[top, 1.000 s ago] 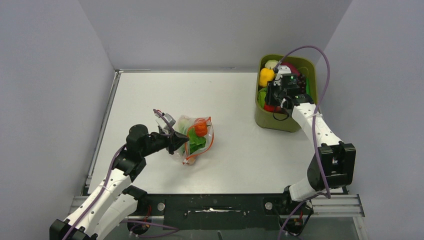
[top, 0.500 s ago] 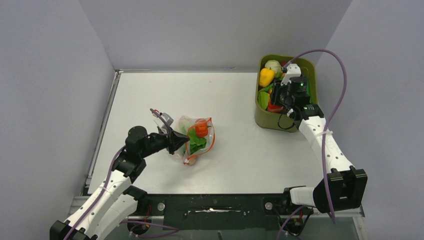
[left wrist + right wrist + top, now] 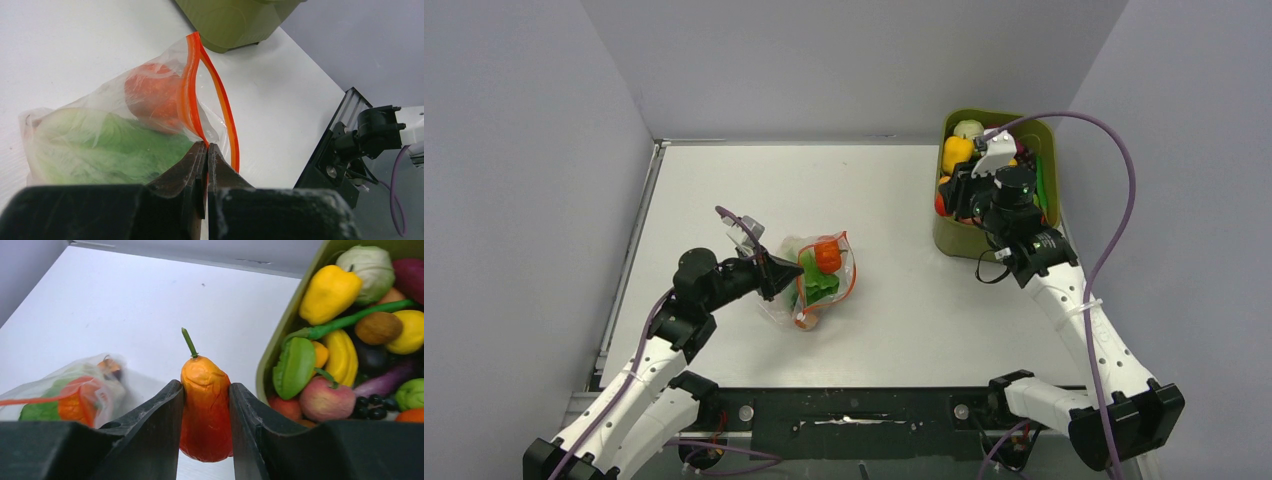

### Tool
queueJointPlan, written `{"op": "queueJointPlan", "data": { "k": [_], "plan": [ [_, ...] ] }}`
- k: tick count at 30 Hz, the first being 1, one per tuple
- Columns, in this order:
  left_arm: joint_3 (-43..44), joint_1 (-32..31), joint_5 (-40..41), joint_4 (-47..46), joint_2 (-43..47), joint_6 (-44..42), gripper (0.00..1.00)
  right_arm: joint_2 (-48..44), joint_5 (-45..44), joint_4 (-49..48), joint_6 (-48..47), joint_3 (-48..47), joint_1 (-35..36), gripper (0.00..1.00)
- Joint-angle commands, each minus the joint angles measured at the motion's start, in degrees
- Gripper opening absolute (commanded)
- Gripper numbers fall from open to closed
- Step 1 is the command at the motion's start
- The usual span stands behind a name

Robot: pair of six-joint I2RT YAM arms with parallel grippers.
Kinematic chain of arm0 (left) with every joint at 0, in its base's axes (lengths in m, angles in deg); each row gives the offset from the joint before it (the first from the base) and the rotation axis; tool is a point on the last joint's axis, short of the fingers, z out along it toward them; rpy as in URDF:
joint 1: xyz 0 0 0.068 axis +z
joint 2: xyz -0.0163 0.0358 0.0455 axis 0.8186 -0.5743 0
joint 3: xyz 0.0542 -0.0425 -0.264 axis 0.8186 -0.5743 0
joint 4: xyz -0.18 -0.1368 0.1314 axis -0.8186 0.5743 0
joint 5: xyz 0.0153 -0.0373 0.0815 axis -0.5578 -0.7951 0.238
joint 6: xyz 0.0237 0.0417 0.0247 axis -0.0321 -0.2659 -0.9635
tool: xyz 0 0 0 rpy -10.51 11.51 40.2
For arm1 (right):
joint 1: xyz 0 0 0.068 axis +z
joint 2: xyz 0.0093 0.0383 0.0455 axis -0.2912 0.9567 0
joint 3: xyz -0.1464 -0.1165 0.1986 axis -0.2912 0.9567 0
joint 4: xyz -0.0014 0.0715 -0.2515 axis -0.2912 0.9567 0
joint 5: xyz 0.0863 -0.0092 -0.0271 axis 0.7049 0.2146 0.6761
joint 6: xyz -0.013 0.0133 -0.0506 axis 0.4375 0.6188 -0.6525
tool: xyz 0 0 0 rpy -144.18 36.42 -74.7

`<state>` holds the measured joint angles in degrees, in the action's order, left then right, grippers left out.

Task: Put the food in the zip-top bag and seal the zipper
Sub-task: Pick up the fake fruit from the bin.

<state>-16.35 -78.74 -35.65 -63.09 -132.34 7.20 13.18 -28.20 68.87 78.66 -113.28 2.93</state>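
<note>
The zip-top bag (image 3: pixel 821 278) lies mid-table with an orange-red fruit (image 3: pixel 151 95) and a green leafy vegetable (image 3: pixel 107 150) inside. Its mouth is open, and the orange-red zipper (image 3: pixel 190 82) splits into two strips. My left gripper (image 3: pixel 776 276) is shut on the near zipper strip, also in the left wrist view (image 3: pixel 206 146). My right gripper (image 3: pixel 205 385) is shut on an orange-red pear-shaped fruit (image 3: pixel 206 415) with a green stem. In the top view, this gripper (image 3: pixel 951 198) is over the tub's left rim.
The olive-green tub (image 3: pixel 960 243) stands at the back right. It holds several toy foods, among them a yellow pepper (image 3: pixel 329 291), a green pod (image 3: pixel 295 367) and a red apple (image 3: pixel 324 396). Grey walls enclose the table on three sides.
My right arm has lifted the orange-red fruit out of the tub and moved it left to the tub's left rim. My left gripper keeps its hold on the bag and has shifted slightly.
</note>
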Motion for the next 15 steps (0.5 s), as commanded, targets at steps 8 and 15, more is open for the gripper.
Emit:
{"op": "queueJointPlan", "data": {
  "k": [8, 15],
  "plan": [
    [4.3, 0.4, 2.5, -6.0, -0.7, 2.7, 0.0, -1.9, 3.2, -15.0, 9.7, 9.5, 12.2, 0.16],
    [4.3, 0.4, 2.0, -5.4, -0.7, 1.9, 0.0, 0.7, 2.0, -21.5, 13.4, 11.9, 21.2, 0.16]
  ]
}}
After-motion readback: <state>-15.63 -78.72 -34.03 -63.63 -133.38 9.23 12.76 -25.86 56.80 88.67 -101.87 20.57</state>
